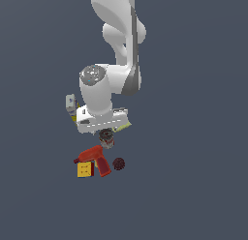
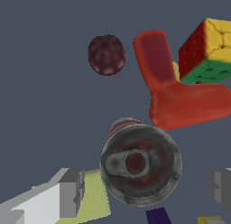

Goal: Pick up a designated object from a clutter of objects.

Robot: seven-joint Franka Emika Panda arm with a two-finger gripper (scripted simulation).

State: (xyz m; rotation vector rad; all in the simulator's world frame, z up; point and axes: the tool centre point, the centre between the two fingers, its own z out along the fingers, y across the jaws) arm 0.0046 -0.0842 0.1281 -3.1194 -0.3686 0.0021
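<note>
Can: a small tin can (image 2: 140, 166) with a red-and-white label, dark top and pale metal rims; it stands upright on the grey surface (image 2: 45, 105), seen nearly end-on in the wrist view.
Position: directly under the gripper (image 2: 146, 191), between the two fingers (image 2: 71, 191); in the exterior view the can (image 1: 106, 138) sits just below the hand, near the red toy drill (image 1: 94, 159).
Neighbours: the drill's body lies just beside the can; the dark ball (image 2: 106, 54) is clear of it; the multicoloured cube (image 2: 207, 51) sits behind the drill; a pale yellow flat block (image 2: 94, 198) lies next to the can's base.
Fingers: spread wide, one on each side of the can, apart from its wall and holding nothing.
Handling, judged: rigid metal, light, not fragile; the smooth curved wall may slip or roll under an off-centre squeeze.
Where to grip: across the middle of the wall, below the top rim, pads on opposite sides.
Risk: the drill may be nudged on closing.
</note>
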